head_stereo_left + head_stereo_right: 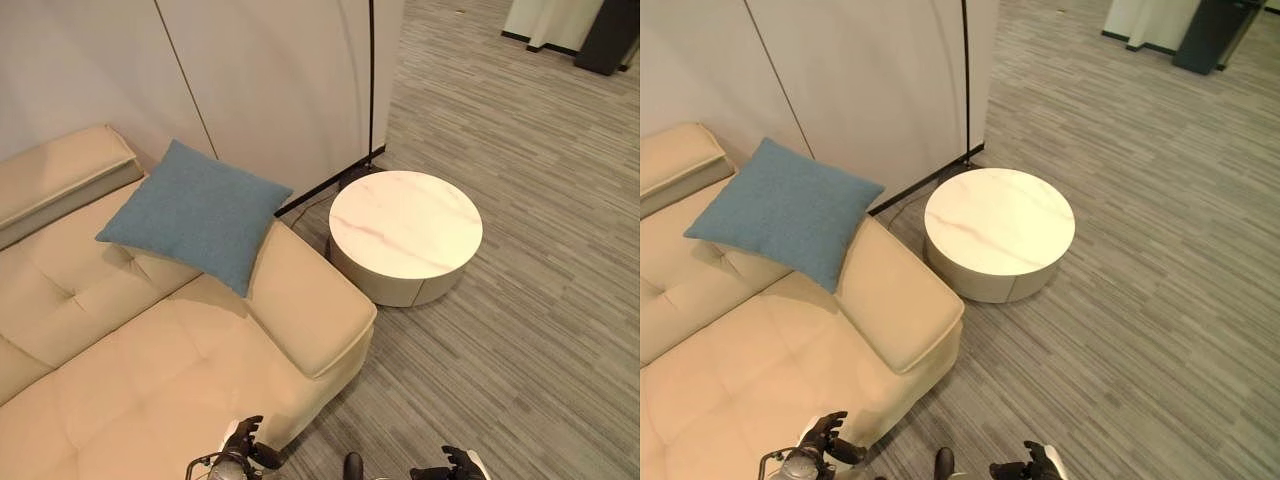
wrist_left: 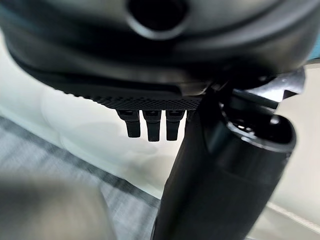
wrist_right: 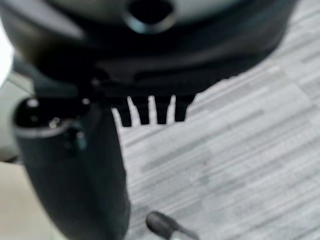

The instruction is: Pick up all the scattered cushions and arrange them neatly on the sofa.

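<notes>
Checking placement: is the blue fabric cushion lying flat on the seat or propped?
Propped. The square blue fabric cushion leans tilted against the cream leather sofa, at the corner between backrest and armrest, one corner pointing down.

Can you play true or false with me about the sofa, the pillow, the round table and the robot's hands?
1. The square blue fabric cushion lies on the floor. False: it leans on the cream leather sofa by its armrest.
2. The round white marble-topped table has nothing on it. True.
3. The left hand is holding the cushion. False: it is empty, fingers straight.
4. The right hand hangs over grey striped carpet. True.
5. The table stands on the sofa. False: it stands on the carpet beside it.
</notes>
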{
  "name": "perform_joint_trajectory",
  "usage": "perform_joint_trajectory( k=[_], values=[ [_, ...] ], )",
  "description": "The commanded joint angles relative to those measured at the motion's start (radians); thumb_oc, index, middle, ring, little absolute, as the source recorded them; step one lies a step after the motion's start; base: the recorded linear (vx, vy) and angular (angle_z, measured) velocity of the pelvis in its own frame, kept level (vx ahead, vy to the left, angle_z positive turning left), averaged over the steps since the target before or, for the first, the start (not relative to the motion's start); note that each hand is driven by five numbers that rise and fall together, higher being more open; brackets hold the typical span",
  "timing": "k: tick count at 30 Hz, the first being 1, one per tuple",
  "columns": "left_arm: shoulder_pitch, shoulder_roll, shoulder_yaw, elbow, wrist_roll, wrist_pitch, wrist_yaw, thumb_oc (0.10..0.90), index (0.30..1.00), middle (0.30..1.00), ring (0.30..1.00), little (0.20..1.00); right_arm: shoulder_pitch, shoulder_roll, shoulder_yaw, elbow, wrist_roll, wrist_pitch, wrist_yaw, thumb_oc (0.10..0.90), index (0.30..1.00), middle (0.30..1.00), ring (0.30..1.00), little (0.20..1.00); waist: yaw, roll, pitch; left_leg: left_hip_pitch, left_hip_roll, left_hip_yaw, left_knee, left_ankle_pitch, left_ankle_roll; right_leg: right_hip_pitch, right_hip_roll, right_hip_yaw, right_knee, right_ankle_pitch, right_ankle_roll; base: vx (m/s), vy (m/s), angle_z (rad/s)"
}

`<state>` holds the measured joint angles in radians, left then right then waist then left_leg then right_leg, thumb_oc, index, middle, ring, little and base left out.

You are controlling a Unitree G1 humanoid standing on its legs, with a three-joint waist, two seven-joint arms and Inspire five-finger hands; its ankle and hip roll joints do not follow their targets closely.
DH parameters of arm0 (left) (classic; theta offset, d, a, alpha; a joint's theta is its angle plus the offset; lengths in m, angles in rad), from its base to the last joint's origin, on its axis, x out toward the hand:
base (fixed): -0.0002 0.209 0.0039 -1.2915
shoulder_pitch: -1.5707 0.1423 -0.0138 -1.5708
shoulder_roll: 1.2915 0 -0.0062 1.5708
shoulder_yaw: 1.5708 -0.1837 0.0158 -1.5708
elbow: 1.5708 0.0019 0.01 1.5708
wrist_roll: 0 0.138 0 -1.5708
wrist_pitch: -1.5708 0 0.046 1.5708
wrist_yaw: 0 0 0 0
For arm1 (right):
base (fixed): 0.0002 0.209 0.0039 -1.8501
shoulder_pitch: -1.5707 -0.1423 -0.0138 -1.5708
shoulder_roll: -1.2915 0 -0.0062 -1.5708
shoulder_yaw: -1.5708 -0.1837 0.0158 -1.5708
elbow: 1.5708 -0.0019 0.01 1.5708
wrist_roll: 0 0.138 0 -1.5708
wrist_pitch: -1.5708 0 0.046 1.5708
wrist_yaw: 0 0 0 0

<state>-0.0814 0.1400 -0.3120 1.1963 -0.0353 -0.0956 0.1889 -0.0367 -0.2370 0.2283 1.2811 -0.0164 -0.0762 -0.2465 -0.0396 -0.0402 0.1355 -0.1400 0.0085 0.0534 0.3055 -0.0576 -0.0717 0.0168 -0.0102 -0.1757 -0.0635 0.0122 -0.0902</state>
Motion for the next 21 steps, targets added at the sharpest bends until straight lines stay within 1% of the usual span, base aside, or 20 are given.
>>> perform_joint_trajectory(
  k=[1, 3, 4, 5, 6, 8, 10, 11, 12, 13, 14, 15, 16, 17, 18, 19, 20, 21],
  values=[
    [0.026, -0.005, -0.031, 0.002, 0.03, -0.017, 0.002, 0.8, 0.9, 0.9, 0.9, 0.9, 0.061, -0.056, -0.018, -0.007, 0.022, -0.007, -0.013, 0.8, 0.9, 0.9, 0.9, 0.9, 0.004, 0.033, -0.028, -0.056, -0.001, 0.085, -0.111, 0.025, 0.047, -0.007, -0.03, 0.097, 0.109, -0.109, 0.139, 0.13, -0.036, 0.73],
    [0.025, -0.001, -0.034, -0.011, 0.034, -0.019, 0.003, 0.8, 0.9, 0.9, 0.9, 0.9, 0.064, -0.052, -0.022, -0.005, 0.024, -0.004, -0.017, 0.8, 0.9, 0.9, 0.9, 0.9, 0.003, 0.041, -0.025, -0.093, 0.005, 0.155, -0.134, 0.073, 0.035, 0.021, -0.015, 0.08, 0.101, -0.124, 0.135, 0.14, -0.019, 0.53],
    [0.028, -0.002, -0.033, -0.013, 0.032, -0.02, -0.001, 0.8, 0.9, 0.9, 0.9, 0.9, 0.066, -0.05, -0.023, -0.004, 0.025, -0.001, -0.017, 0.8, 0.9, 0.9, 0.9, 0.9, 0.003, 0.048, -0.025, -0.074, 0.011, 0.174, -0.165, 0.073, 0.039, 0.03, -0.005, 0.079, 0.105, -0.132, 0.133, 0.26, 0.062, 0.36],
    [0.039, -0.001, -0.022, -0.004, 0.028, -0.018, -0.004, 0.8, 0.9, 0.9, 0.9, 0.9, 0.073, -0.041, -0.022, 0.0, 0.02, 0.001, -0.015, 0.8, 0.9, 0.9, 0.9, 0.9, 0.001, 0.05, -0.033, -0.044, 0.001, 0.166, -0.186, 0.063, 0.052, 0.045, -0.005, 0.069, 0.119, -0.147, 0.138, 0.25, 0.098, 0.23],
    [0.042, -0.001, -0.019, -0.002, 0.027, -0.017, -0.003, 0.8, 0.9, 0.9, 0.9, 0.9, 0.071, -0.036, -0.02, 0.003, 0.018, 0.0, -0.017, 0.8, 0.9, 0.9, 0.9, 0.9, 0.005, 0.046, -0.038, -0.042, -0.006, 0.152, -0.184, 0.06, 0.055, 0.052, -0.01, 0.066, 0.119, -0.152, 0.142, 0.27, 0.118, 0.11],
    [0.048, -0.001, -0.009, 0.006, 0.026, -0.016, -0.003, 0.8, 0.9, 0.9, 0.9, 0.9, 0.077, -0.024, -0.016, 0.006, 0.006, 0.0, -0.016, 0.8, 0.9, 0.9, 0.9, 0.9, 0.015, 0.036, -0.061, -0.028, -0.016, 0.15, -0.201, 0.049, 0.067, 0.061, -0.024, 0.059, 0.123, -0.155, 0.154, 0.23, 0.095, -0.01],
    [0.049, 0.003, 0.003, 0.01, 0.025, -0.019, -0.001, 0.8, 0.9, 0.9, 0.9, 0.9, 0.08, -0.014, -0.01, 0.007, -0.012, 0.002, -0.014, 0.8, 0.9, 0.9, 0.9, 0.9, 0.03, 0.029, -0.077, 0.002, -0.032, 0.145, -0.226, 0.031, 0.086, 0.057, -0.046, 0.048, 0.165, -0.153, 0.179, 0.22, 0.134, 0.0],
    [0.043, 0.009, 0.01, 0.003, 0.021, -0.02, 0.004, 0.8, 0.9, 0.9, 0.9, 0.9, 0.074, -0.009, -0.007, 0.002, -0.023, 0.003, -0.011, 0.8, 0.9, 0.9, 0.9, 0.9, 0.033, 0.026, -0.073, 0.034, -0.043, 0.133, -0.243, 0.017, 0.105, 0.005, -0.08, 0.041, 0.302, -0.113, 0.213, 0.18, 0.148, -0.09],
    [0.039, 0.014, 0.01, -0.002, 0.019, -0.02, 0.004, 0.8, 0.9, 0.9, 0.9, 0.9, 0.072, -0.01, -0.005, 0.0, -0.024, 0.003, -0.008, 0.8, 0.9, 0.9, 0.9, 0.9, 0.032, 0.03, -0.07, 0.044, -0.044, 0.126, -0.249, 0.015, 0.112, -0.024, -0.09, 0.041, 0.358, -0.08, 0.224, 0.14, 0.136, -0.1],
    [0.036, 0.02, 0.008, -0.009, 0.018, -0.022, 0.005, 0.8, 0.9, 0.9, 0.9, 0.9, 0.067, -0.009, -0.006, -0.008, -0.023, 0.003, -0.005, 0.8, 0.9, 0.9, 0.9, 0.9, 0.023, 0.03, -0.058, 0.061, -0.052, 0.111, -0.255, 0.012, 0.121, -0.065, -0.101, 0.055, 0.436, -0.045, 0.236, 0.06, 0.057, 0.08],
    [0.035, 0.02, 0.008, -0.009, 0.018, -0.021, 0.004, 0.8, 0.9, 0.9, 0.9, 0.9, 0.066, -0.009, -0.006, -0.008, -0.023, 0.003, -0.005, 0.8, 0.9, 0.9, 0.9, 0.9, 0.024, 0.031, -0.061, 0.057, -0.05, 0.111, -0.255, 0.013, 0.121, -0.068, -0.099, 0.055, 0.434, -0.042, 0.235, 0.05, 0.042, 0.51],
    [0.031, 0.025, 0.007, -0.011, 0.017, -0.023, 0.005, 0.8, 0.9, 0.9, 0.9, 0.9, 0.064, -0.009, -0.01, -0.012, -0.018, 0.002, -0.003, 0.8, 0.9, 0.9, 0.9, 0.9, 0.017, 0.035, -0.053, 0.066, -0.05, 0.093, -0.262, 0.014, 0.123, -0.097, -0.089, 0.085, 0.479, -0.029, 0.234, 0.13, 0.015, 0.74],
    [0.028, 0.028, 0.004, -0.021, 0.012, -0.029, 0.008, 0.8, 0.9, 0.9, 0.9, 0.9, 0.06, -0.004, -0.009, -0.016, -0.01, -0.001, -0.006, 0.8, 0.9, 0.9, 0.9, 0.9, 0.001, 0.041, -0.044, 0.098, -0.054, 0.05, -0.279, 0.012, 0.123, -0.13, -0.063, 0.143, 0.496, -0.048, 0.219, 0.13, 0.015, 0.92],
    [0.027, 0.028, 0.004, -0.021, 0.012, -0.029, 0.008, 0.8, 0.9, 0.9, 0.9, 0.9, 0.06, -0.005, -0.009, -0.016, -0.01, -0.001, -0.006, 0.8, 0.9, 0.9, 0.9, 0.9, 0.002, 0.043, -0.046, 0.095, -0.052, 0.051, -0.28, 0.013, 0.122, -0.132, -0.062, 0.143, 0.494, -0.045, 0.219, 0.22, -0.043, 1.12],
    [0.022, 0.029, 0.003, -0.03, 0.004, -0.04, 0.01, 0.8, 0.9, 0.9, 0.9, 0.9, 0.056, -0.004, -0.006, -0.013, 0.0, -0.002, -0.004, 0.8, 0.9, 0.9, 0.9, 0.9, -0.007, 0.048, -0.045, 0.11, -0.055, 0.006, -0.29, 0.012, 0.117, -0.165, -0.035, 0.199, 0.42, -0.08, 0.204, 0.12, -0.046, 1.12],
    [0.022, 0.028, 0.003, -0.03, 0.004, -0.04, 0.01, 0.8, 0.9, 0.9, 0.9, 0.9, 0.056, -0.004, -0.006, -0.013, 0.0, -0.002, -0.004, 0.8, 0.9, 0.9, 0.9, 0.9, -0.009, 0.048, -0.042, 0.114, -0.055, 0.004, -0.291, 0.011, 0.117, -0.161, -0.036, 0.197, 0.42, -0.082, 0.203, 0.16, -0.074, 0.89],
    [0.02, 0.029, 0.001, -0.034, -0.002, -0.044, 0.014, 0.8, 0.9, 0.9, 0.9, 0.9, 0.053, -0.005, -0.005, -0.012, 0.005, -0.002, -0.004, 0.8, 0.9, 0.9, 0.9, 0.9, -0.016, 0.046, -0.04, 0.122, -0.058, -0.015, -0.294, 0.008, 0.115, -0.177, -0.029, 0.222, 0.376, -0.076, 0.204, 0.09, -0.09, 0.67],
    [0.006, 0.059, 0.016, -0.033, 0.006, -0.054, 0.003, 0.8, 0.9, 0.9, 0.9, 0.9, 0.038, -0.127, -0.091, 0.021, 0.12, 0.019, 0.139, 0.8, 0.9, 0.9, 0.9, 0.9, -0.022, 0.031, -0.038, 0.129, -0.063, -0.039, -0.295, 0.006, 0.111, -0.185, -0.021, 0.249, 0.324, -0.063, 0.21, 0.11, -0.147, 0.53]
  ],
)
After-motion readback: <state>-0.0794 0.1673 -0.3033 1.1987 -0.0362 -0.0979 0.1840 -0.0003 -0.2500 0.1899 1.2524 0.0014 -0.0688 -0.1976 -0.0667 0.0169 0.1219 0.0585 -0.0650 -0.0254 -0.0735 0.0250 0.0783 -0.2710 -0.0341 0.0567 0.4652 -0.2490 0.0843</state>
